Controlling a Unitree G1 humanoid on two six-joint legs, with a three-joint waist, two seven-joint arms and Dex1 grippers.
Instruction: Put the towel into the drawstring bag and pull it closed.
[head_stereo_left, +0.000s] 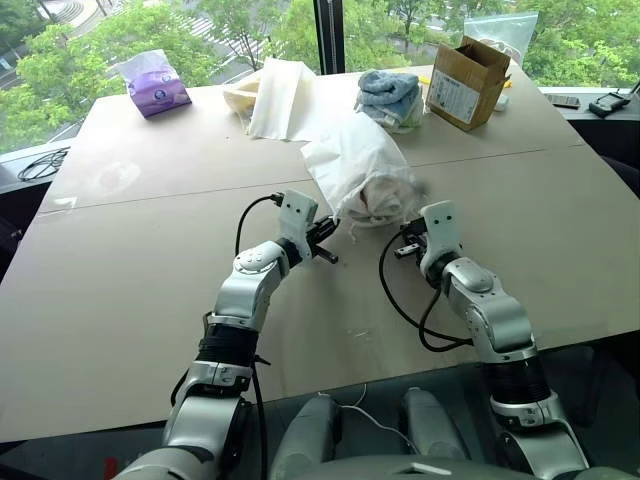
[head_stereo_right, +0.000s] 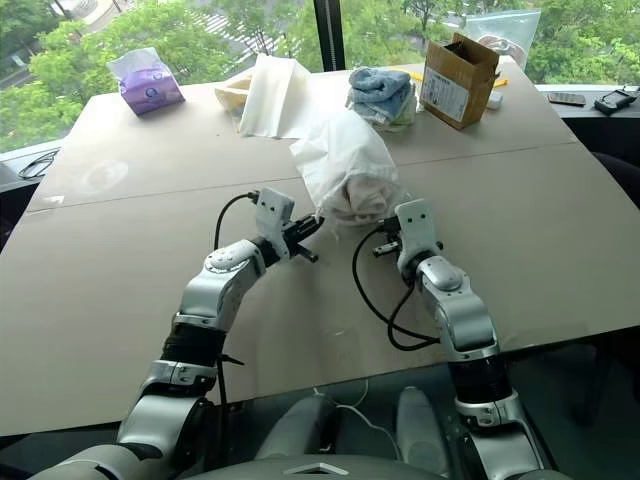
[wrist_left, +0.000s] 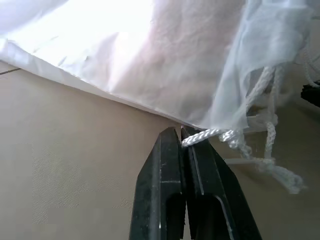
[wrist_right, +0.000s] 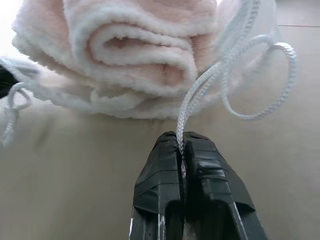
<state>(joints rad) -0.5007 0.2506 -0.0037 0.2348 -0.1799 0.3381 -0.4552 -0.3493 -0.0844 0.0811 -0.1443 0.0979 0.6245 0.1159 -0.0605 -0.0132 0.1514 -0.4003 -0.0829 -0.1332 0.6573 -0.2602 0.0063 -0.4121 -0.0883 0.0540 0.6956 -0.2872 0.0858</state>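
Left claw (wrist_left: 182, 132): fingers pressed together, clenched on a white drawstring cord (wrist_left: 210, 134) where it leaves the near left corner of the drawstring bag (head_stereo_left: 350, 165). Right claw (wrist_right: 181, 136): likewise clenched, pinching a second cord (wrist_right: 200, 87) that rises from between its fingertips and loops away to the right. The two claws sit on either side of the bag's near end, left and right, low over the surface (head_stereo_left: 140, 260).

Drawstring bag: thin white fabric pouch lying on the middle of the surface, its mouth toward the claws and its body running away to the far left. Inside the mouth lies the towel (wrist_right: 135, 55), a rolled, fluffy pale pink bundle whose folded edges face the right claw; the mouth is gathered but not closed, and the towel shows through it.

Beyond the bag, along the far edge of the surface, from left to right: a purple tissue pack (head_stereo_left: 155, 85); a cream cloth sheet (head_stereo_left: 280, 95), partly folded and touching the bag's far end; a pile of blue-and-white towels (head_stereo_left: 392, 98); an open cardboard box (head_stereo_left: 465, 80) standing tilted. A small black device (head_stereo_left: 608, 103) lies on the ledge at the far right. Nothing lies on the surface between the claws and the bag apart from the loose cords.
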